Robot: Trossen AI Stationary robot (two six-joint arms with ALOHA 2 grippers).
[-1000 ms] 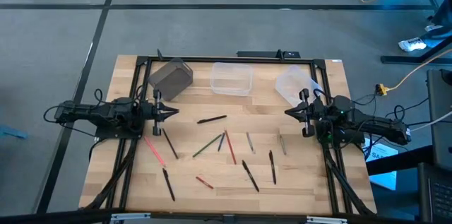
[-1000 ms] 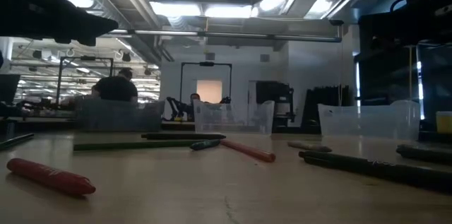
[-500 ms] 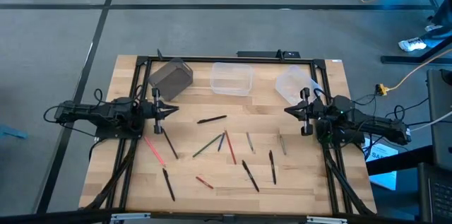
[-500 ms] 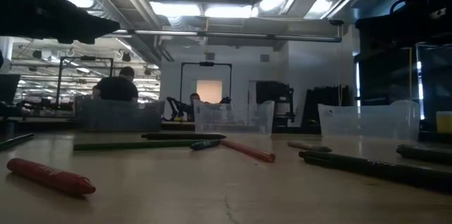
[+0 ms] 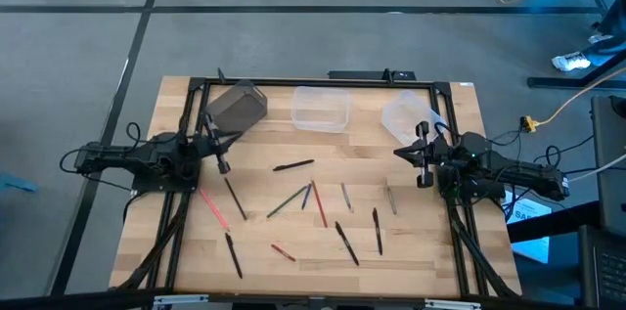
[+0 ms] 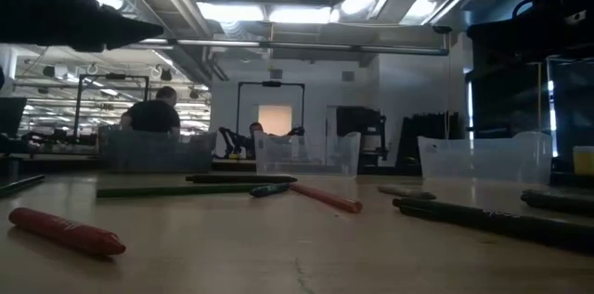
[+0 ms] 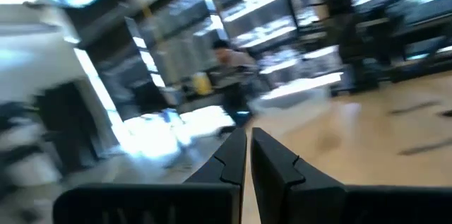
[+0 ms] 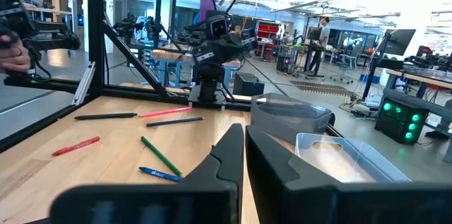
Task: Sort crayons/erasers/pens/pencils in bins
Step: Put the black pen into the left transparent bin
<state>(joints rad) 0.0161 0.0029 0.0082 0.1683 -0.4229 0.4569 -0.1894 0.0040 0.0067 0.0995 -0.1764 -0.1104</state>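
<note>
About a dozen sticks lie flat across the middle and near half of the table: a black pen (image 5: pixel 293 165), a green pencil (image 5: pixel 287 202), a red one (image 5: pixel 320 204), a pink one (image 5: pixel 214 207), grey ones (image 5: pixel 346 196) and other black ones (image 5: pixel 346 243). Along the far edge stand the grey box (image 5: pixel 237 105), the clear squarish tub (image 5: pixel 321 108) and the clear rounded tub (image 5: pixel 406 114). My left gripper (image 5: pixel 233 138) hovers shut at the left side, near the grey box. My right gripper (image 5: pixel 399 154) hovers shut at the right side, below the rounded tub.
A black metal frame (image 5: pixel 293 82) runs along the far edge and down both sides of the table. A short red crayon (image 6: pixel 65 231) lies nearest the low camera. People and benches (image 6: pixel 153 113) show in the room beyond the table.
My left gripper has turned from pointing toward the table's right to slanting toward the far edge and the grey box; its wrist view is blurred. The right arm and the sticks have kept still.
</note>
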